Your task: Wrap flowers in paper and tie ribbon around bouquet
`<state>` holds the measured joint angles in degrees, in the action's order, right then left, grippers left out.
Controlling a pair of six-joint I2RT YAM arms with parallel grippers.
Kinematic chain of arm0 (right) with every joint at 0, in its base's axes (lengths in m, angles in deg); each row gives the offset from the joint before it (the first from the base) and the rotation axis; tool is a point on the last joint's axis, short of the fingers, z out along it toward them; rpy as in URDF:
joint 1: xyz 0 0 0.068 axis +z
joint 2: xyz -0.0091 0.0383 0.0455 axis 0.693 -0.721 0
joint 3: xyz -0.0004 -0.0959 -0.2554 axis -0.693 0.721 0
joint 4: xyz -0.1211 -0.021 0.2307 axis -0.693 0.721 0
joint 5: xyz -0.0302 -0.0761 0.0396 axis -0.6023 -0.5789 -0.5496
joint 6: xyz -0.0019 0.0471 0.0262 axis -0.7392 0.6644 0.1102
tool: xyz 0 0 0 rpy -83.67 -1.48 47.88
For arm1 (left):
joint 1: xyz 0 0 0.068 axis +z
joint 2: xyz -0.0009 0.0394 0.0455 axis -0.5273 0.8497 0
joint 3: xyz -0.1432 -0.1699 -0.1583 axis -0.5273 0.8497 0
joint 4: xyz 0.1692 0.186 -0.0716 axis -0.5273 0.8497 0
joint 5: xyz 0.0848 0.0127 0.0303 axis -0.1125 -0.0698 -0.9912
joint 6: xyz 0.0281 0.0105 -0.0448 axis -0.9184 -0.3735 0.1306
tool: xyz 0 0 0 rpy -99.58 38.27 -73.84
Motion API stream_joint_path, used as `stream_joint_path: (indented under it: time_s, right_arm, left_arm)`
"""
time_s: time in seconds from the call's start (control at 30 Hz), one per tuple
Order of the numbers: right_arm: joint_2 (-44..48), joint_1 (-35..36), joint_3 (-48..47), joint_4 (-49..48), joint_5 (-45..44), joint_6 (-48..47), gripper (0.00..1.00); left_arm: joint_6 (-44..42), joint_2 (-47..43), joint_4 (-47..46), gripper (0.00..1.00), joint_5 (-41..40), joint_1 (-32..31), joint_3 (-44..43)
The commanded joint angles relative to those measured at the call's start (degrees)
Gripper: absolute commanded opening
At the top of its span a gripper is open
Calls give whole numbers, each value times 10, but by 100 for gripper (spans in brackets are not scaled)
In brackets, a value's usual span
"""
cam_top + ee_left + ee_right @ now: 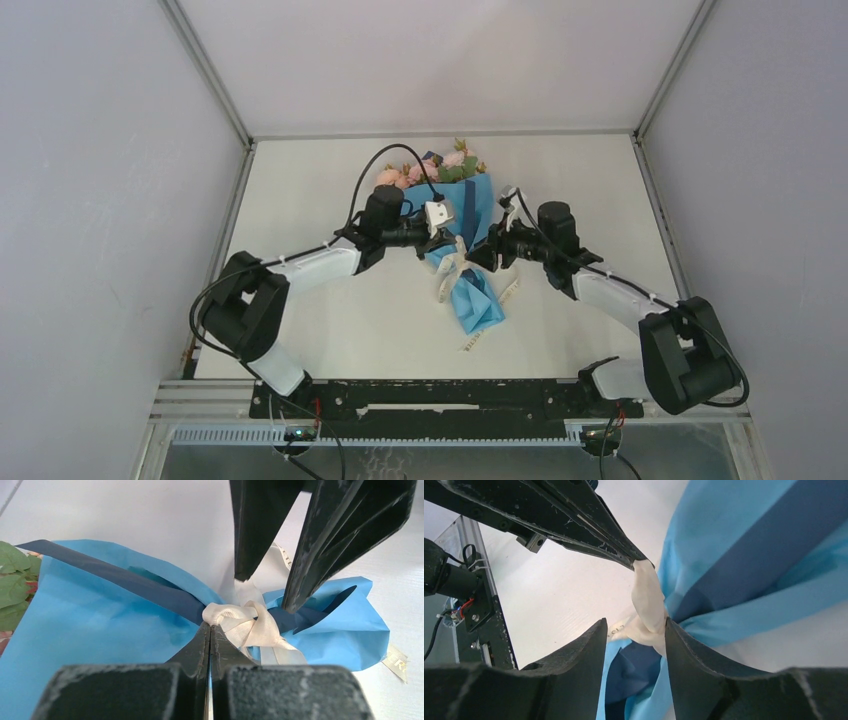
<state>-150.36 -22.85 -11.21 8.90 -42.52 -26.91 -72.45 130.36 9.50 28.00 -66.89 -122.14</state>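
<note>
The soft, light bouquet of pink blooms in thin light-blue paper (470, 200) lies upper centre in the top view. The left gripper (210, 629) pinches the limp cream fabric ribbon (250, 622) at its knot; the right gripper (635, 626) stands parted around it. Probably best pulled by ribbon tails; the white table (330, 330) offers room lower left

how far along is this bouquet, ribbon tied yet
Done: the paper is wrapped around the flowers, and the ribbon is already knotted around the paper's waist. In hand: the left end effector is shut on a ribbon loop; the right end effector stands open at the knot. Left: probably snugging the knot and letting go.
</note>
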Motion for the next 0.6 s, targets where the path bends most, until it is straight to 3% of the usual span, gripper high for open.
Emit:
stream_joint_path:
  time_s: [0.0, 0.4, 0.47, 0.57]
  right_arm:
    - [-36, 9, -40, -51, 36, -26, 55]
    - [-116, 20, -91, -69, 51, -24, 44]
    - [-124, 23, -96, -66, 45, -24, 34]
    - [-123, 23, -96, -61, 33, -21, 4]
  left_arm:
    - [-2, -37, -29, 0, 2, 3, 13]
    - [-9, -34, -20, 0, 10, 3, 10]
    - [-8, -33, -20, 0, 11, 2, 10]
    - [-14, -36, -8, 0, 13, 2, 8]
